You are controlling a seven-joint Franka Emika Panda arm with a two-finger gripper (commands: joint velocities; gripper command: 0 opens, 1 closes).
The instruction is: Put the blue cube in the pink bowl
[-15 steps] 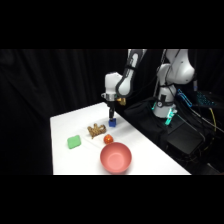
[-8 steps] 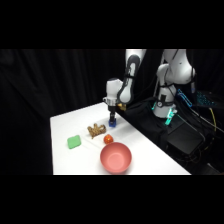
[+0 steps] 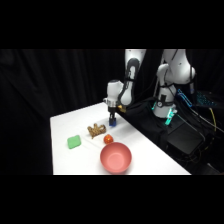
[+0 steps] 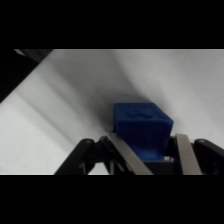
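Tool (image 4: 148, 150) is closing around smooth, boxy blue cube (image 4: 141, 126).

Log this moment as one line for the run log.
phase: grasp | gripper: fingers either side of blue cube, closure unclear | pink bowl: empty, nearer camera | cube on table

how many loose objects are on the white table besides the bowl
4: a small deep-blue cube between the gripper fingers at the far side, a tan lumpy object mid-table, a red-orange ball beside it, a flat green square block farther left.
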